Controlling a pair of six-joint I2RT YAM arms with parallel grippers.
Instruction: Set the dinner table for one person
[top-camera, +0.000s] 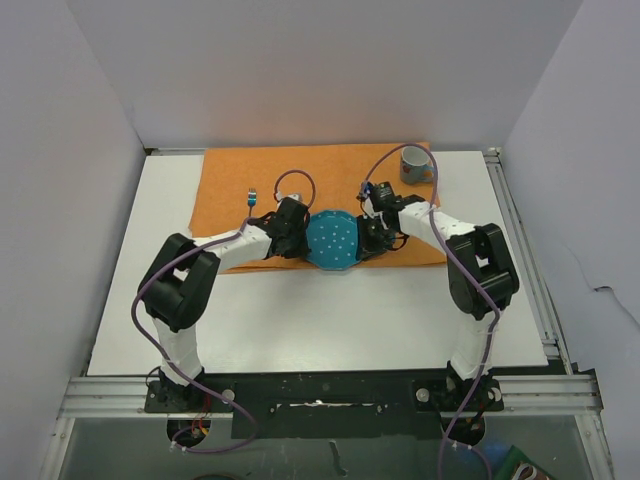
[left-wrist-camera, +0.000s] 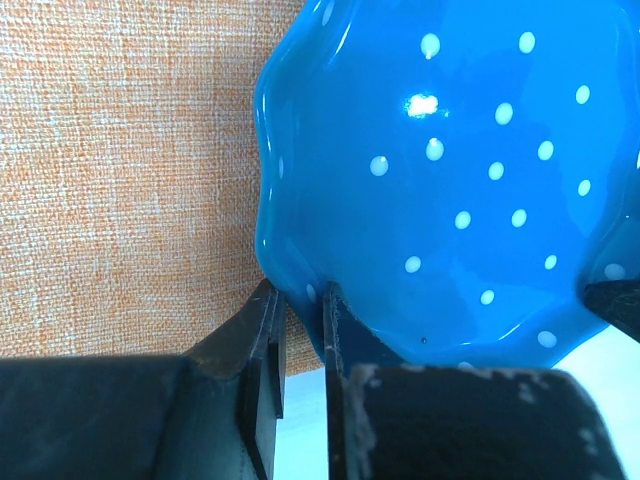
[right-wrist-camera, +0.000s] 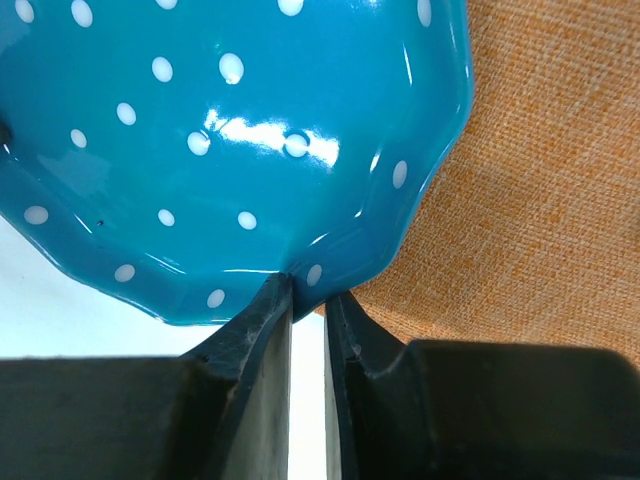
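Both sides pinched: plate rim clamped in left gripper and in right gripper. Beneath both, white surface, orange cloth across its far part. Mug beyond right gripper. Pale walls around.

White spots on blue, orange weave

The plate is glossy teal-blue, scattered all over with small white dots; it reads brighter blue in the left wrist view and deeper teal in the right wrist view. The cloth is orange, with a fine woven grain of paler threads. The dinner table is plain white, with no pattern. The mug looks greyish with bluish markings too small to make out. The arms are white with black joints, the left gripper and right gripper are matte black, and the cables are purple.
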